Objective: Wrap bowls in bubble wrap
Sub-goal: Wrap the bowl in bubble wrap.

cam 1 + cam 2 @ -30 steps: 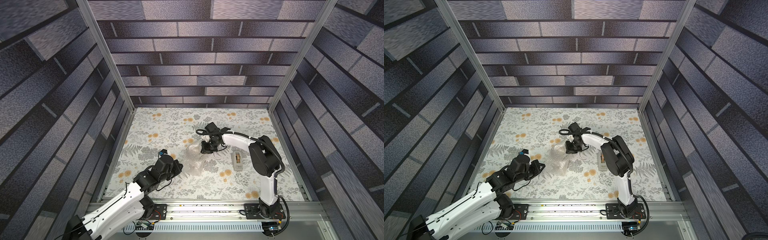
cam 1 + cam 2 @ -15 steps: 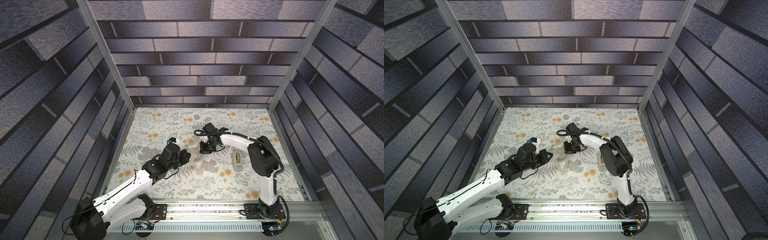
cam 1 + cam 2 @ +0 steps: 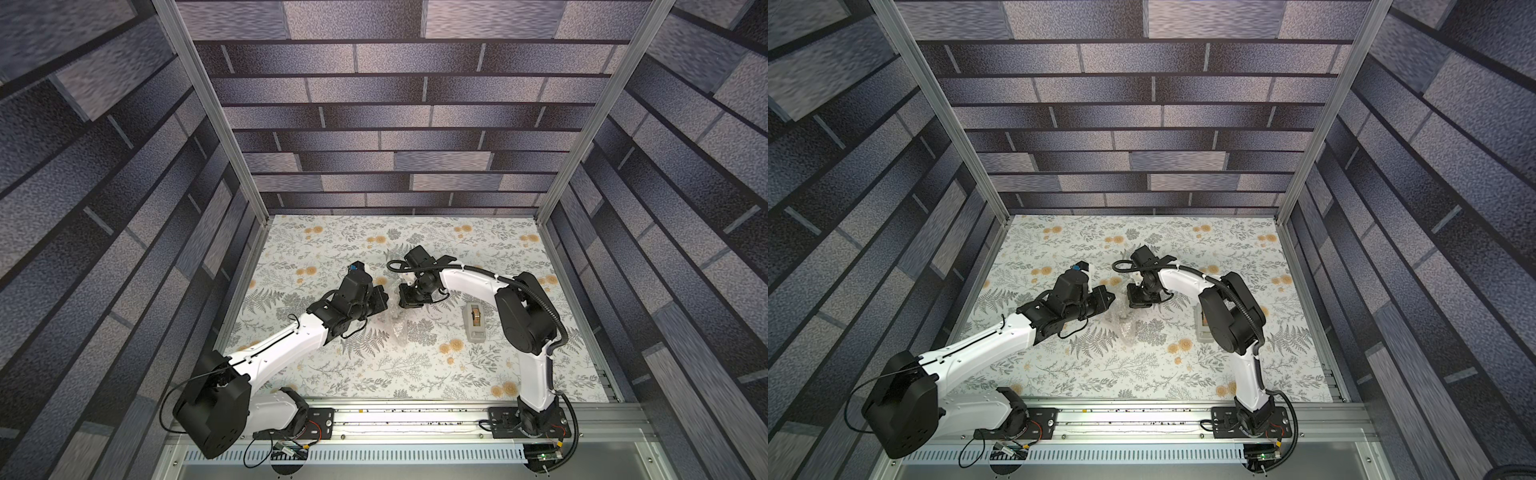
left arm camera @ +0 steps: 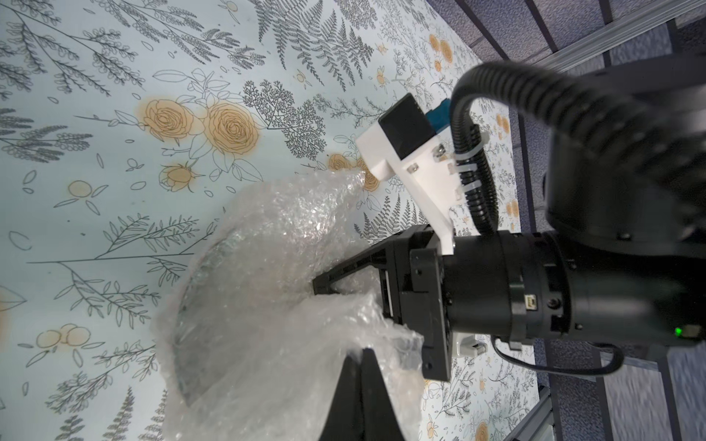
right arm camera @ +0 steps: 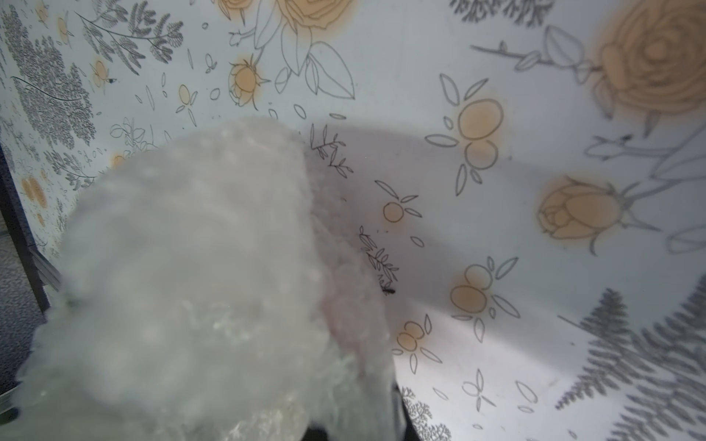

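The bubble wrap (image 3: 395,328) (image 3: 1125,325) lies bunched mid-table between both arms. In the left wrist view it is a crinkly clear mound (image 4: 275,236), and the bowl (image 4: 193,336) shows only dimly through it as a dark curved rim. My left gripper (image 4: 362,350) (image 3: 383,300) is shut on a fold of the wrap. My right gripper (image 4: 324,292) (image 3: 409,301) faces it a short way off, shut on another fold. In the right wrist view the blurred wrap (image 5: 191,286) hides the jaws.
A grey tape dispenser (image 3: 475,322) with a tan roll lies right of the wrap, beside the right arm's elbow, which half hides it in a top view (image 3: 1201,330). The floral table (image 3: 415,374) ends at metal posts and brick-pattern walls on three sides.
My left arm has swung from the front left up to the wrap beside the right gripper, jaws shut throughout. The wrap has bunched tighter. The right gripper has barely shifted.
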`<control>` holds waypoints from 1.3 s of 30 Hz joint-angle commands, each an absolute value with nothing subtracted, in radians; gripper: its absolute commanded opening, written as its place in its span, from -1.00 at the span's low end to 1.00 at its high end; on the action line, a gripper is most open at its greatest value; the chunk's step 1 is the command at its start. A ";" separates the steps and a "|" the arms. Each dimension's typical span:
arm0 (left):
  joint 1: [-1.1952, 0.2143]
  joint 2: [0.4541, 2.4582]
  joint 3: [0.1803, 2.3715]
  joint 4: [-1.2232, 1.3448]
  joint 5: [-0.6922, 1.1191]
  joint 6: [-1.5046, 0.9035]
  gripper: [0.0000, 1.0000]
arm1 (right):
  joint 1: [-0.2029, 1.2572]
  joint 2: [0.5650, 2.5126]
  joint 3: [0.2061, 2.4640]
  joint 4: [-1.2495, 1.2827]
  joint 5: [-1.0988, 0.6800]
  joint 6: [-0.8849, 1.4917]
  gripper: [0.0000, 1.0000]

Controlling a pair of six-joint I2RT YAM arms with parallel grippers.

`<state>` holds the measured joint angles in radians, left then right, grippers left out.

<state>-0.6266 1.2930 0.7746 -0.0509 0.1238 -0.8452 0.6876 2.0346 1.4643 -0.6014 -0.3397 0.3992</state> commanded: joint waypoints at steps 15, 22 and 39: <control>-0.620 1.554 0.894 0.070 0.130 -0.774 -0.96 | 0.711 2.035 1.425 -0.623 -0.341 0.376 -0.84; -0.612 1.590 0.920 0.060 0.119 -0.750 -0.95 | 0.710 1.970 1.424 -0.629 -0.335 0.378 -0.36; -0.588 1.588 0.908 0.077 0.135 -0.739 -0.90 | 0.681 1.809 1.346 -0.596 -0.296 0.388 0.33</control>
